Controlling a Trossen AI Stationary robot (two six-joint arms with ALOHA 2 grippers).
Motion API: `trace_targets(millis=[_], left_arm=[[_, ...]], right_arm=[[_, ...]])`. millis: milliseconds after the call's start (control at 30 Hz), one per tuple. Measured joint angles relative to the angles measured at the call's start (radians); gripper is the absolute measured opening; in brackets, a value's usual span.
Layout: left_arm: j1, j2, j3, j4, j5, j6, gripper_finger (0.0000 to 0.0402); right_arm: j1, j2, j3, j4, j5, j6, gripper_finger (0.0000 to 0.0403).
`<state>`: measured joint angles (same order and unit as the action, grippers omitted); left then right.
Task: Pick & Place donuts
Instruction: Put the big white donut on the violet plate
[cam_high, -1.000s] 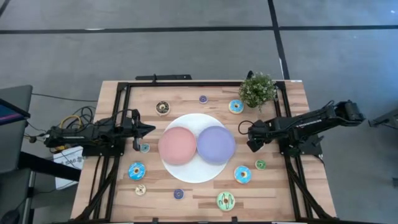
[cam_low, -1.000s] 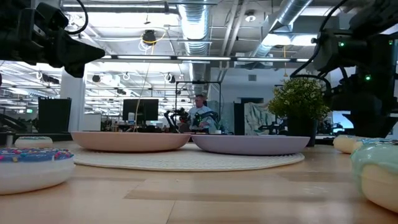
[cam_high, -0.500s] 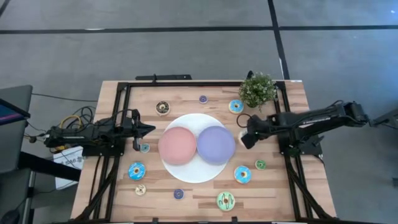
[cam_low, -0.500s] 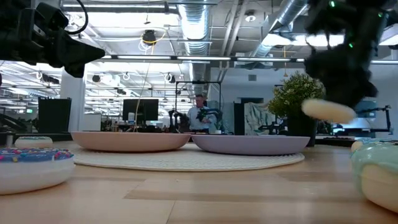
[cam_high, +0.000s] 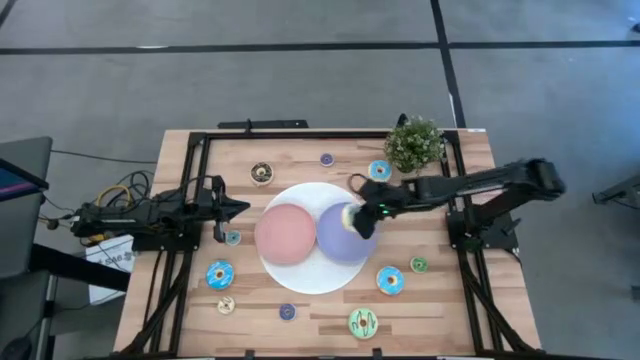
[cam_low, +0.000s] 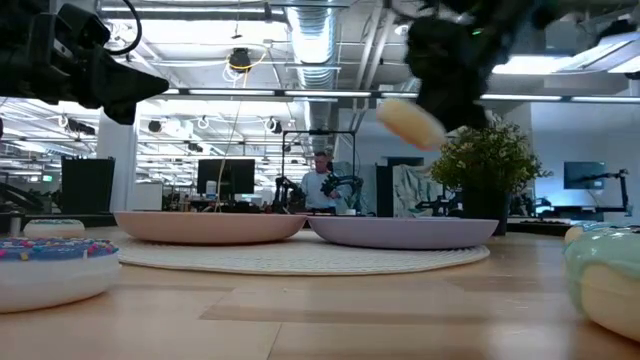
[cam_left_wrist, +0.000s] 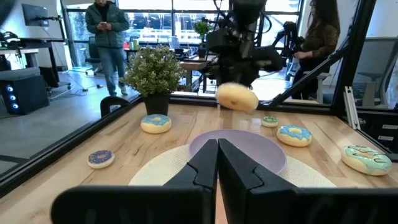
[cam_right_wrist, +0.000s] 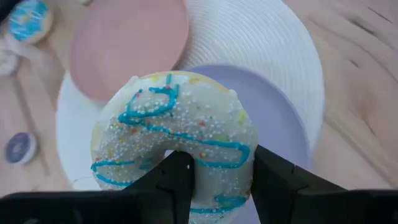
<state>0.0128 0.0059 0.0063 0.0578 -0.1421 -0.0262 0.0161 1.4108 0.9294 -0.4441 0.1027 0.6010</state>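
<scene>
My right gripper (cam_high: 362, 214) is shut on a white donut (cam_right_wrist: 174, 134) with blue icing lines and sprinkles, above the purple plate (cam_high: 340, 240). The same donut (cam_low: 408, 122) shows high in the low view and above the plate in the left wrist view (cam_left_wrist: 236, 97). My left gripper (cam_high: 243, 208) is shut and waits left of the pink plate (cam_high: 285, 233). Other donuts lie flat on the table: blue ones (cam_high: 219, 274) (cam_high: 390, 281) (cam_high: 379, 171), a brown one (cam_high: 262, 172), a green one (cam_high: 363, 322) and several small ones. My right gripper holds the white donut by the part of its ring (cam_right_wrist: 214, 180) nearest the wrist. One finger (cam_right_wrist: 175, 177) stands at the hole and the other finger (cam_right_wrist: 273, 180) on the outer rim. The fingers slant down from the table's right. The donut is lifted clear and tilted.
Both plates sit on a round white mat (cam_high: 315, 278) in the table's middle. A potted plant (cam_high: 415, 142) stands at the far right, close behind the right arm. A black frame (cam_high: 200, 140) runs round the table. People stand in the room beyond.
My right gripper has lifted the white donut off the table right of the plates. It has carried it up and toward the table's left, until it hangs over the purple plate. The left arm has kept still.
</scene>
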Motion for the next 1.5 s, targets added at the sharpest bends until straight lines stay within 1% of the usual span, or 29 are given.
trace_targets(millis=[167, 300, 367, 533, 667, 833, 1067, 1300, 1500], left_arm=[[0.000, 0.000, 0.000, 0.000, 0.000, 0.000, 0.0004], [0.000, 0.000, 0.000, 0.000, 0.000, 0.000, 0.0004], [0.000, 0.000, 0.000, 0.000, 0.000, 0.000, 0.0004], [0.000, 0.000, 0.000, 0.000, 0.000, 0.000, 0.0004], [0.000, 0.000, 0.000, 0.000, 0.000, 0.000, 0.0004], [0.000, 0.000, 0.000, 0.000, 0.000, 0.000, 0.0004], [0.000, 0.000, 0.000, 0.000, -0.001, 0.000, 0.0004], [0.000, 0.000, 0.000, 0.000, 0.000, 0.000, 0.0004], [0.000, 0.000, 0.000, 0.000, 0.000, 0.000, 0.0004]], right_arm=[[-0.038, 0.195, 0.143, -0.095, -0.034, -0.056, 0.0127], [-0.067, 0.311, 0.242, -0.163, -0.035, -0.100, 0.0127], [-0.076, 0.354, 0.276, -0.176, -0.044, -0.107, 0.0127], [-0.085, 0.443, 0.347, -0.193, -0.109, -0.127, 0.0127], [-0.084, 0.496, 0.383, -0.219, -0.130, -0.142, 0.0127], [-0.085, 0.545, 0.408, -0.237, -0.130, -0.167, 0.0127], [-0.091, 0.558, 0.410, -0.233, -0.130, -0.167, 0.0132], [-0.097, 0.558, 0.409, -0.235, -0.129, -0.167, 0.0159], [-0.097, 0.557, 0.409, -0.234, -0.129, -0.167, 0.0189]])
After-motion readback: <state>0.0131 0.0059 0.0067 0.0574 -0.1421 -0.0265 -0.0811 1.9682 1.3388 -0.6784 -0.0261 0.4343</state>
